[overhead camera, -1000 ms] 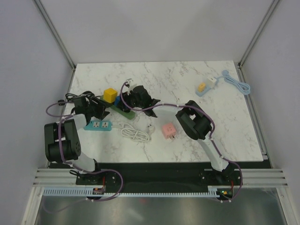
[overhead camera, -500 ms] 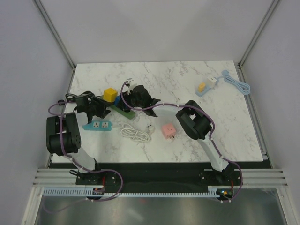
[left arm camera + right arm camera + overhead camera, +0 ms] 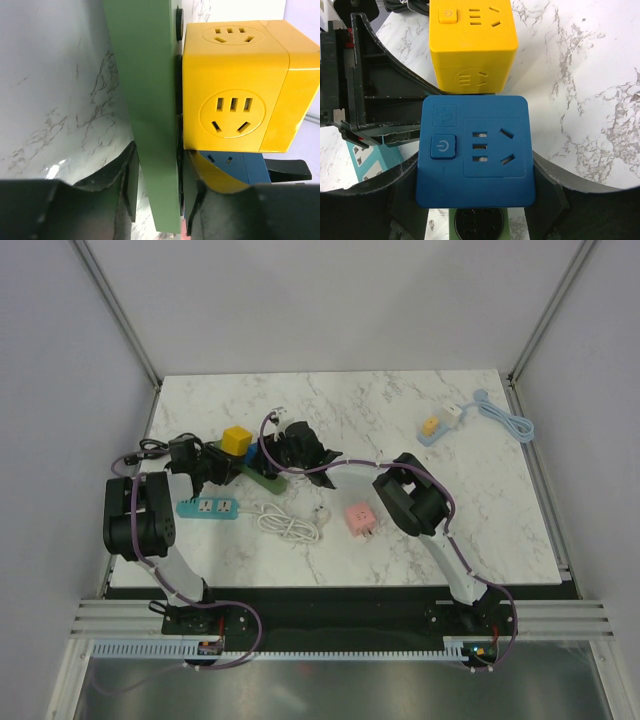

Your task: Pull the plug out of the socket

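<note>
A green socket strip [image 3: 262,476] lies on the marble table, with a blue cube plug [image 3: 476,150] and a yellow cube plug [image 3: 236,441] seated in it. My right gripper [image 3: 284,452] is shut on the blue plug. In the right wrist view its fingers [image 3: 547,182] press the cube's two sides, and one black round outlet shows just below. My left gripper [image 3: 221,468] has its jaws clamped on the middle of the green strip [image 3: 150,95]. One pad [image 3: 130,182] is on each face, with the yellow plug [image 3: 235,95] just beyond.
A teal power strip [image 3: 208,507] lies near the left arm. Beside it are a coiled white cable [image 3: 290,523] and a pink cube adapter [image 3: 360,518]. A small yellow plug on a light-blue cable [image 3: 432,426] sits at the far right. Black cables [image 3: 155,447] bunch at the left edge.
My left gripper has moved right up to the middle of the green strip, and its jaws have narrowed onto it. The right arm and the blue plug have not moved.
</note>
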`<state>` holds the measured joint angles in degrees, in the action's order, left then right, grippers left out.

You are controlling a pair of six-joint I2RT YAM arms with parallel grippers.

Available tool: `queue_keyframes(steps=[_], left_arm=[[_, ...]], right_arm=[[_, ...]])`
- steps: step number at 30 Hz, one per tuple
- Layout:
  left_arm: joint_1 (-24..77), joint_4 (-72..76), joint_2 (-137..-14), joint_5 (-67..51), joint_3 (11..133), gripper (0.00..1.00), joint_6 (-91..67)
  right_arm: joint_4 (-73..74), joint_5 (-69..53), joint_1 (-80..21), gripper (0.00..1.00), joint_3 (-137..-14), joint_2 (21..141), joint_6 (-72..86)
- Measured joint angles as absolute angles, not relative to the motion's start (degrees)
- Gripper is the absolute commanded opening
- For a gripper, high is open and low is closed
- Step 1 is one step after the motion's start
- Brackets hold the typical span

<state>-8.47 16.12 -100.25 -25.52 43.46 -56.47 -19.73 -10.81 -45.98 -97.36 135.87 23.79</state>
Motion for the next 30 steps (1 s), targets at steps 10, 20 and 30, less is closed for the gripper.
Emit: queue_keyframes(steps=[10, 20, 30], left_arm=[[-7.62, 13.37, -99.33, -21.65, 44.36, 0.02, -55.44], [-4.60, 10.90, -96.44, -13.98, 44.84, 0.02, -54.76], [-2.87, 9.32, -94.32, -9.98, 44.01, 0.02, -51.64]], right_arm=[[-17.37, -13.28, -45.15, 0.00, -99.83, 137.21, 27.55], [2.92, -19.29, -43.27, 0.00, -114.10, 140.70, 28.53], [-6.26, -27.38, -40.84, 0.00, -107.74, 140.70, 38.74]])
